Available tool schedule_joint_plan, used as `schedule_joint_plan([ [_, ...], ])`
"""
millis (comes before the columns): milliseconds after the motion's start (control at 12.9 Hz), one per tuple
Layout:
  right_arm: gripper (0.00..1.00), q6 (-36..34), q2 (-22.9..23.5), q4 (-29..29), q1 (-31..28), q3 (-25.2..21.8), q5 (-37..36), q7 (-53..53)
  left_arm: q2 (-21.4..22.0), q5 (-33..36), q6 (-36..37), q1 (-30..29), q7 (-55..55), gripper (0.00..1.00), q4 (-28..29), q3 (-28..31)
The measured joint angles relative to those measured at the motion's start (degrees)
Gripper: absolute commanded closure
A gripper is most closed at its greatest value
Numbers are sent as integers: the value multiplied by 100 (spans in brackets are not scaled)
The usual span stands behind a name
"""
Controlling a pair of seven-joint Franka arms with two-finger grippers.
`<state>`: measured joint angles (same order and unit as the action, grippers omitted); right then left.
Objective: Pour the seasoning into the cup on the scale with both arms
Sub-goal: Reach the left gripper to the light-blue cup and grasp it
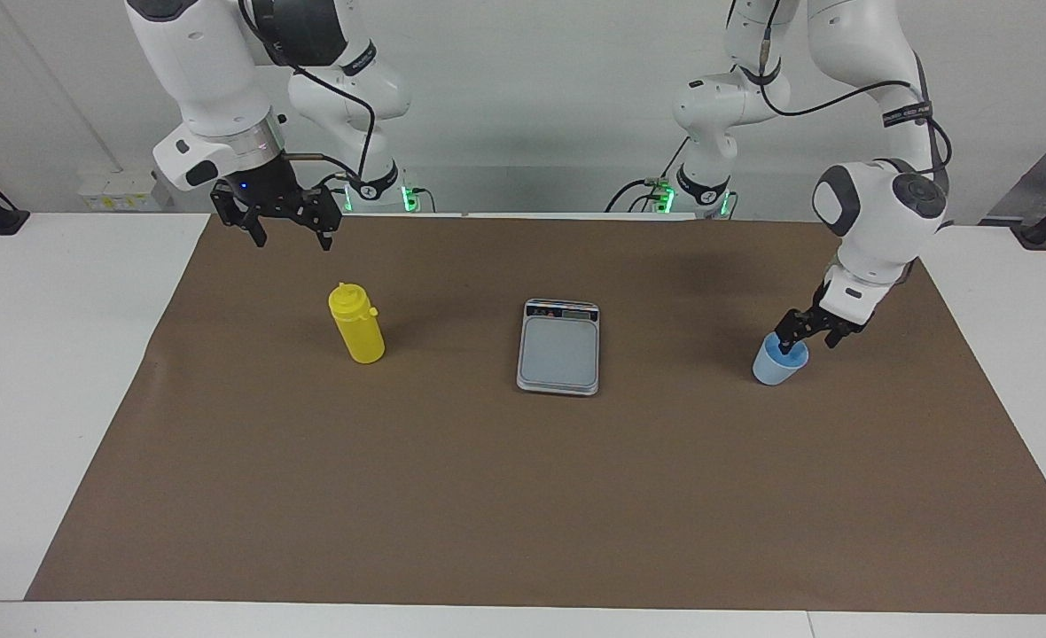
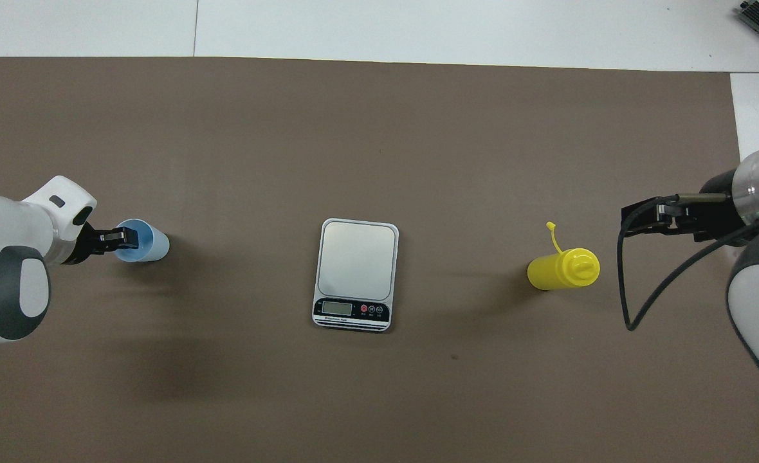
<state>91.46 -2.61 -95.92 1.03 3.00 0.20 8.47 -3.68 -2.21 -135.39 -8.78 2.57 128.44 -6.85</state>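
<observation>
The yellow seasoning bottle (image 1: 359, 330) stands upright on the brown mat toward the right arm's end, its small tethered lid hanging open; it also shows in the overhead view (image 2: 559, 270). The silver-grey scale (image 1: 558, 346) (image 2: 357, 260) lies at the mat's middle with nothing on its platform. The light blue cup (image 1: 776, 368) (image 2: 154, 244) stands on the mat toward the left arm's end. My left gripper (image 1: 808, 344) (image 2: 125, 238) is down at the cup's rim, open, one finger inside the cup and one outside its wall. My right gripper (image 1: 291, 237) (image 2: 637, 218) hangs open and empty above the mat beside the bottle.
The brown mat (image 1: 523, 496) covers most of the white table (image 1: 62, 372). The scale's dark display strip (image 2: 352, 310) faces the robots. Only the bottle, scale and cup stand on the mat.
</observation>
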Motion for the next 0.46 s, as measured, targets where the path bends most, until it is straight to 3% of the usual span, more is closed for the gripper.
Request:
schedule_joint_plan([
  [77, 0, 0, 0, 0, 0, 0, 0, 0, -29, 0, -10, 0, 0, 100, 2, -3],
  [465, 0, 0, 0, 0, -1, -1, 0, 0, -35, -41, -37, 19, -3, 100, -16, -51],
])
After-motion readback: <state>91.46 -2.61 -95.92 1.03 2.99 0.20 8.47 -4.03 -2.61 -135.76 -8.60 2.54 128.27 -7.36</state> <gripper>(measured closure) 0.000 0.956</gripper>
